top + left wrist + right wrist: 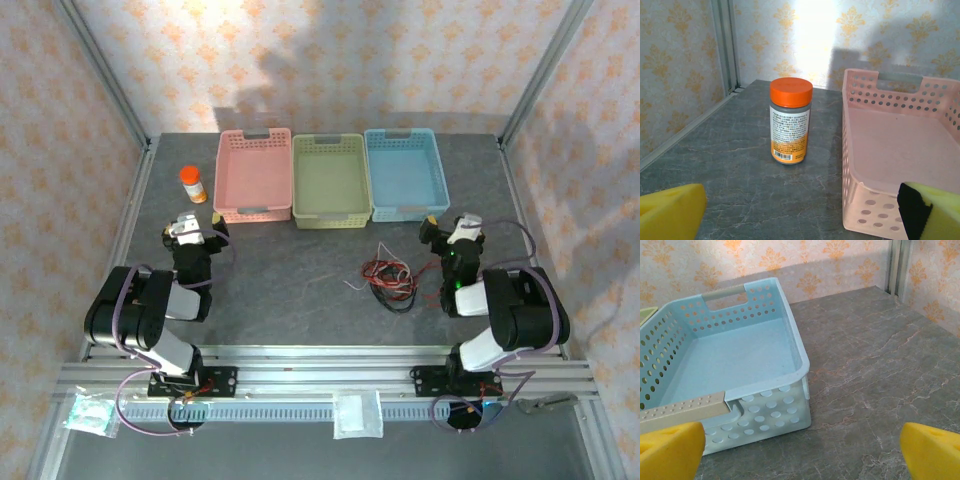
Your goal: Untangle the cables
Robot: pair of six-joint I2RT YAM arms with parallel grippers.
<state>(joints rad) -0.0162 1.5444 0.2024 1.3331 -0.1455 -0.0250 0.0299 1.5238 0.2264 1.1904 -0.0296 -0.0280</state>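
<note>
The cables (390,279) lie in a loose tangle of red, black and white wire on the grey table, in front of the blue basket and just left of the right arm. My left gripper (188,226) stands open near the table's left side, a little before the orange-capped bottle, with nothing between its yellow fingertips (670,212). My right gripper (452,229) is open too, right of the cables and close to the blue basket's near right corner. Its yellow fingertips (930,450) hold nothing.
Three baskets stand in a row at the back: pink (253,150), green (330,147) and blue (404,141). The pink basket (865,200) and an orange-capped bottle (790,121) sit ahead of my left gripper. The blue basket (790,370) is at the right gripper's front left.
</note>
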